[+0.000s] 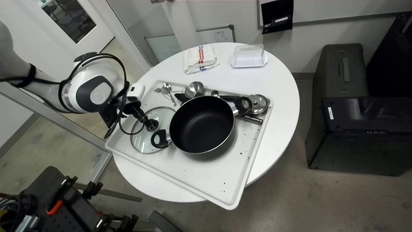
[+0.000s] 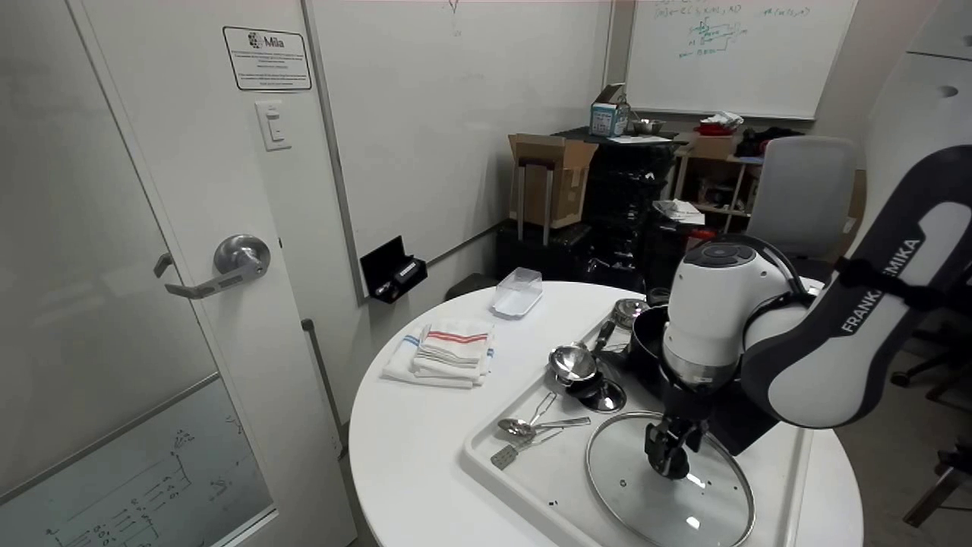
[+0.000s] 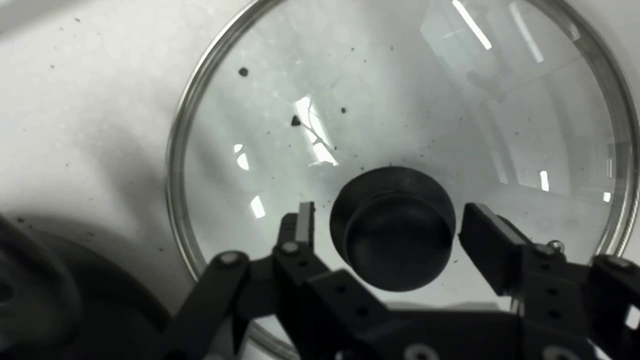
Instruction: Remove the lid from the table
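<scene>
The round glass lid point(image 1: 141, 140) with a metal rim lies on the white tray on the round white table point(image 1: 283, 83). The lid also shows in an exterior view point(image 2: 645, 505) and in the wrist view point(image 3: 400, 100). Its black knob point(image 3: 400, 240) stands between the two fingers of my gripper point(image 3: 388, 220), with a gap showing on each side. My gripper is open and sits low over the lid's centre in both exterior views point(image 1: 152, 125) point(image 2: 670, 456). A pot handle hides part of the lid's edge in an exterior view.
A black two-handled pot point(image 1: 202, 125) stands close beside the lid on the tray point(image 1: 183, 185). Small utensils point(image 1: 166, 91), a strainer point(image 1: 194, 88) and a small metal lidded pot point(image 1: 258, 104) lie along the tray's back. Folded towels point(image 1: 201, 59) and a clear-lidded dish point(image 1: 248, 56) are behind.
</scene>
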Controlling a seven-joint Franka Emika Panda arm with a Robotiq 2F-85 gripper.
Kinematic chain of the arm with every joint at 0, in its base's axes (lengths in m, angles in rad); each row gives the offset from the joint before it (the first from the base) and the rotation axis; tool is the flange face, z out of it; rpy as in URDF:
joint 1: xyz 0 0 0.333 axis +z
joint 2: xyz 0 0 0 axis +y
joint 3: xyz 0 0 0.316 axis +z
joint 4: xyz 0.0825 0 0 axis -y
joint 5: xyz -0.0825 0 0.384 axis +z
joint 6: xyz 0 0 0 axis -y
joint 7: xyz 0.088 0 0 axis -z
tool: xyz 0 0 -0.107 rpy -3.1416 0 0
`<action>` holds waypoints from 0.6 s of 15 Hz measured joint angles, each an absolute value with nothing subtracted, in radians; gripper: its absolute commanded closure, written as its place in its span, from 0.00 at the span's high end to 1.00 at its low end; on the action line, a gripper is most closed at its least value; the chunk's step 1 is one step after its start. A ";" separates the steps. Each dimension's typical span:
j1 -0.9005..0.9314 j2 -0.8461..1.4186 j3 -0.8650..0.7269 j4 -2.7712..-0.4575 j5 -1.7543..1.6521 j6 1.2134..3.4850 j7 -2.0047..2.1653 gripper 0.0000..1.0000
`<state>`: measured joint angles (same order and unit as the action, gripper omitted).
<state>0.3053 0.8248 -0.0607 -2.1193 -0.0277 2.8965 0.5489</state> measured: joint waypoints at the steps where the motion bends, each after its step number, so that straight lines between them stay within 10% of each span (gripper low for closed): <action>1: 0.306 0.825 -0.061 -2.121 -0.024 2.896 0.542 1.00; 9: 0.311 0.805 -0.063 -2.156 -0.020 2.913 0.508 1.00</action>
<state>0.3113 0.8050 -0.0631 -2.1561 -0.0197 2.9130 0.5082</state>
